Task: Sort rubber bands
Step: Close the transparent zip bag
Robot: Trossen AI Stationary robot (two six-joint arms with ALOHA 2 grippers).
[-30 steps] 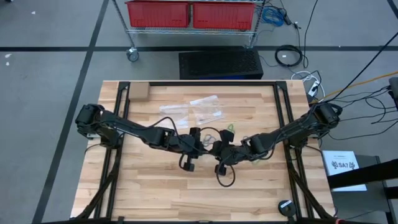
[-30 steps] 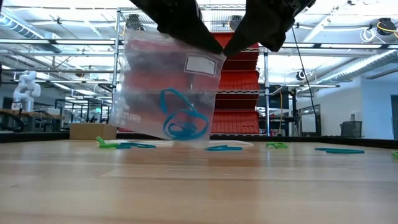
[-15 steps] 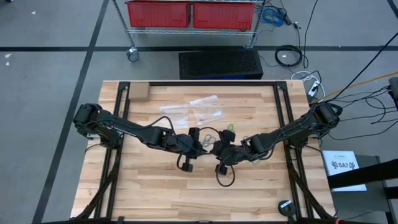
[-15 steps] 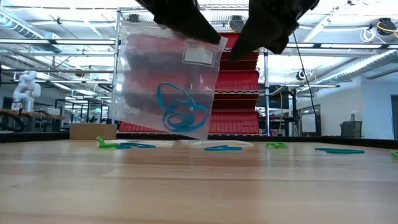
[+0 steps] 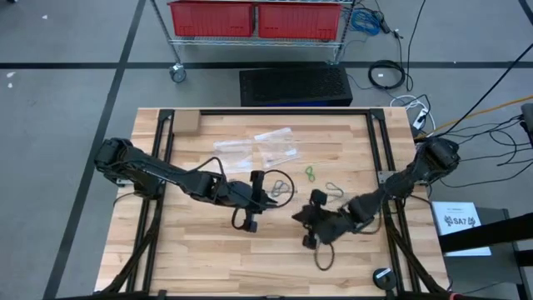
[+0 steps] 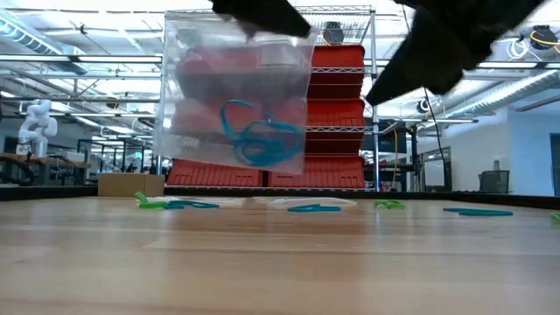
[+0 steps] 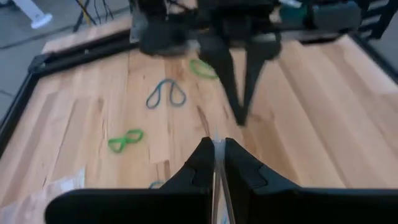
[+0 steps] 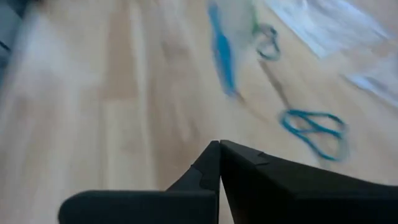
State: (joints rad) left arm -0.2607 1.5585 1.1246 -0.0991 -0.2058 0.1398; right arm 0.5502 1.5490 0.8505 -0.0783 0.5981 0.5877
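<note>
While my left pincer (image 7: 216, 152) is pinched tight on the top edge of one clear bag (image 6: 236, 105), that bag hangs below it, clear of the table (image 5: 208, 250), mouth up and long side nearly upright, a little tilted. Inside it lies a tangle of blue rubber bands (image 6: 254, 140); I can make out at least two loops but cannot count them for sure. My right pincer (image 5: 296, 216) is closed with nothing in it, just off to the side of the bag and apart from it. Loose on the table beyond the bag I count six bands in the low view: a green one (image 6: 144, 203), a blue one (image 6: 194, 205), another blue one (image 6: 315, 208), a second green one (image 6: 389, 205), a teal one (image 6: 477, 211) and a third green one at the right edge, all lying flat. From above, a green figure-eight band (image 5: 310, 173) lies just past my right pincer, its long axis running away from me, with a grey-teal band (image 5: 333, 190) beside it. Farther beyond my left pincer lie spare clear bags (image 5: 265, 143), flat on the table. The hanging bag screens part of the shelf behind it in the low view.
</note>
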